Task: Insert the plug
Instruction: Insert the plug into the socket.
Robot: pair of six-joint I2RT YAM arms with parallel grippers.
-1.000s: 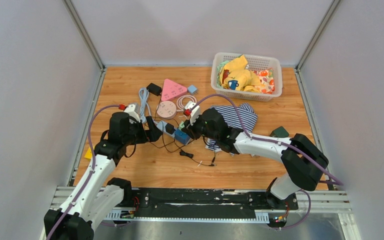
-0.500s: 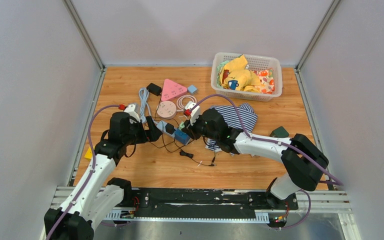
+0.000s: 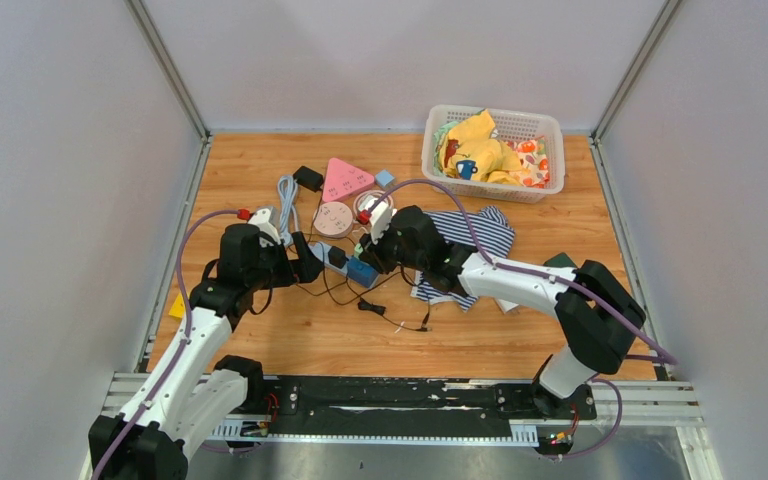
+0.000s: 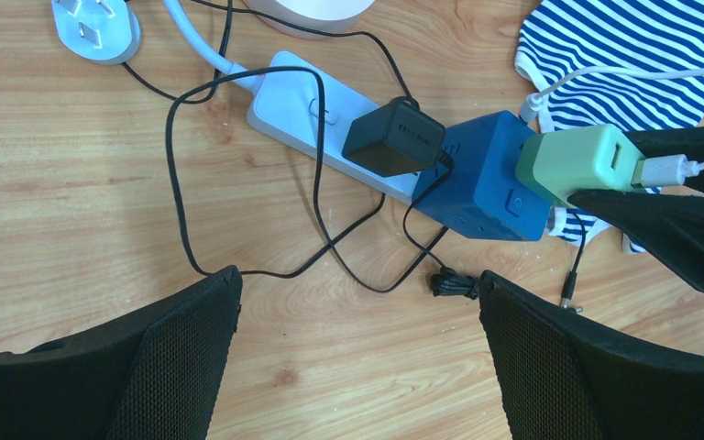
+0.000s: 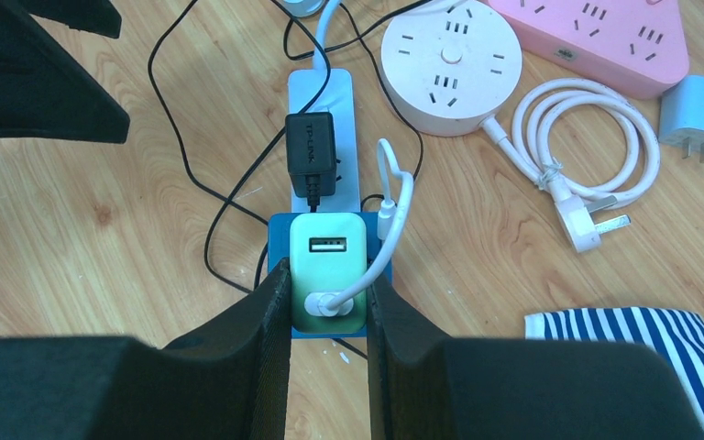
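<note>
My right gripper (image 5: 327, 275) is clamped on the green plug (image 5: 328, 246), one finger on each of its long sides. The white USB lead (image 5: 408, 192) comes out of its back face toward me. The plug sits square over the blue cube socket (image 4: 481, 183) and covers almost all of the face turned to my right wrist, so only a thin blue rim shows around it. The push, as I judge it, runs straight along my fingers' line into the cube.

The plug's long axis lies in line with the white power strip (image 4: 293, 101), which runs away from the cube's far side. A black adapter (image 4: 394, 137) sits on the strip just beyond the cube. Whether the pins are fully home I cannot tell (the plug body hides them).

My left gripper (image 4: 357, 278) hangs with jaws wide apart off to the strip side of the cube, holding nothing. The right arm is plainly the nearer.
</note>
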